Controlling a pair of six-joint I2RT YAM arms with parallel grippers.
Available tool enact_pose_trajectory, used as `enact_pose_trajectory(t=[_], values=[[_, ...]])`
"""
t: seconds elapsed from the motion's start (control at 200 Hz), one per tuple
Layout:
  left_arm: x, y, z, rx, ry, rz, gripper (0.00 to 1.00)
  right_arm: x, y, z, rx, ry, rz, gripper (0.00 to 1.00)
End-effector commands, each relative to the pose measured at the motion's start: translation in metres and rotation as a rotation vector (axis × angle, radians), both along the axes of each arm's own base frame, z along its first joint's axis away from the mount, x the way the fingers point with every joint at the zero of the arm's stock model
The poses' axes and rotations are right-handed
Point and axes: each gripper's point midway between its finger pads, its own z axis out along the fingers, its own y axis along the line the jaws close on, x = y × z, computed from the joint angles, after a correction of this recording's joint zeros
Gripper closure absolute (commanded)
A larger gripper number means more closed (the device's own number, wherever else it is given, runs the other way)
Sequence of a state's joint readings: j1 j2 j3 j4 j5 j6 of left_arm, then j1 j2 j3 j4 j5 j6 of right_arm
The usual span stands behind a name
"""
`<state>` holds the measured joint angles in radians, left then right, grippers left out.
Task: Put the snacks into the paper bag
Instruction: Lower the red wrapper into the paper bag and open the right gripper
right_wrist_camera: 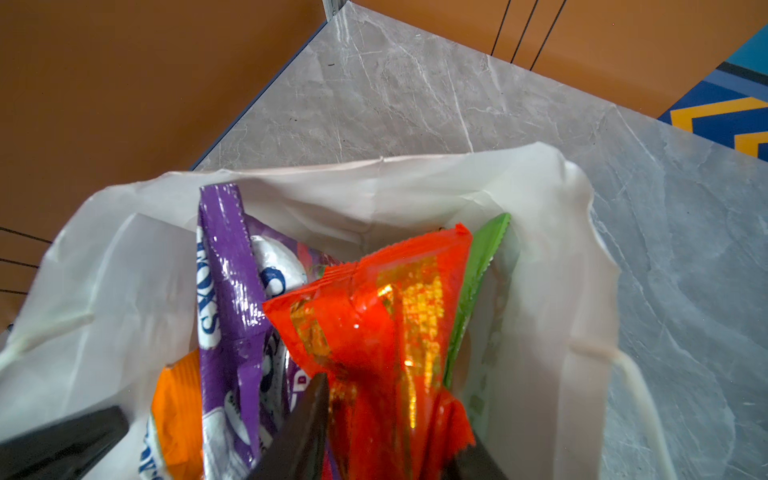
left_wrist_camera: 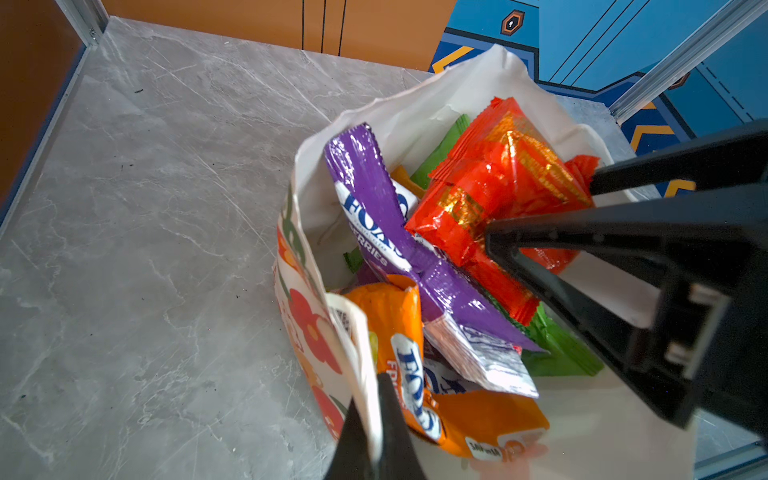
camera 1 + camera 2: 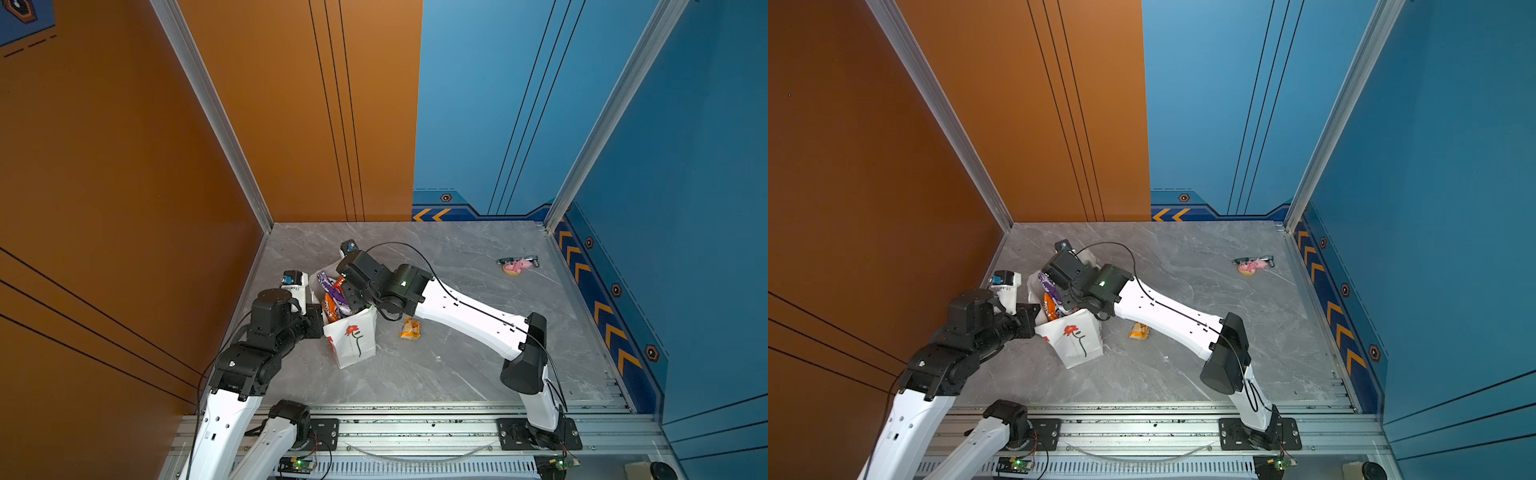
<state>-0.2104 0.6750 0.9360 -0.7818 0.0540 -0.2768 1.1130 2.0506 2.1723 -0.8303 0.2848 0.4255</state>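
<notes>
The left gripper (image 2: 370, 399) was pinched shut on the near rim of the tall white red-flowered paper bag (image 3: 353, 340). Inside the bag stood a purple crinkly packet (image 2: 374, 199), an orange crinkly packet (image 2: 395, 324) and a small red foil packet (image 1: 374, 324), which the right gripper (image 2: 540, 208) straddled, jaws partly apart, grip impossible to tell. Right of the bag a tiny orange-yellow packet (image 3: 409, 328) lay on the grey marble counter (image 3: 457, 365).

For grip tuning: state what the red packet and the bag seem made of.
Red packet: probably glossy plastic film with gold foil print; sharp highlights, crinkles, serrated edge. Bag: apparently matte white paper; soft creases, no glare.
</notes>
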Motion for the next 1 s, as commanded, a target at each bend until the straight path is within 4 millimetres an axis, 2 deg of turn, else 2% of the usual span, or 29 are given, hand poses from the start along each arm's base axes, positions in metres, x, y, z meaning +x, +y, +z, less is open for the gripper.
enact_pose_trajectory(t=[0.0, 0.345, 0.561, 0.671, 0.996], values=[[0.012, 0.004, 0.041, -0.004, -0.178, 0.018, 1.00, -0.005, -0.002, 0.011, 0.003, -0.002, 0.007, 0.56], [0.012, 0.003, 0.040, -0.006, -0.177, 0.015, 1.00, -0.003, -0.008, 0.025, -0.001, -0.042, 0.008, 0.51], [0.012, 0.003, 0.041, -0.005, -0.177, 0.017, 1.00, -0.005, -0.017, 0.044, 0.004, -0.073, 0.027, 0.36], [0.012, 0.003, 0.040, -0.006, -0.176, 0.017, 1.00, -0.006, -0.028, 0.060, 0.003, -0.098, 0.015, 0.32], [0.013, 0.003, 0.040, -0.005, -0.175, 0.018, 1.00, -0.024, -0.041, 0.087, 0.038, -0.123, 0.032, 0.30]])
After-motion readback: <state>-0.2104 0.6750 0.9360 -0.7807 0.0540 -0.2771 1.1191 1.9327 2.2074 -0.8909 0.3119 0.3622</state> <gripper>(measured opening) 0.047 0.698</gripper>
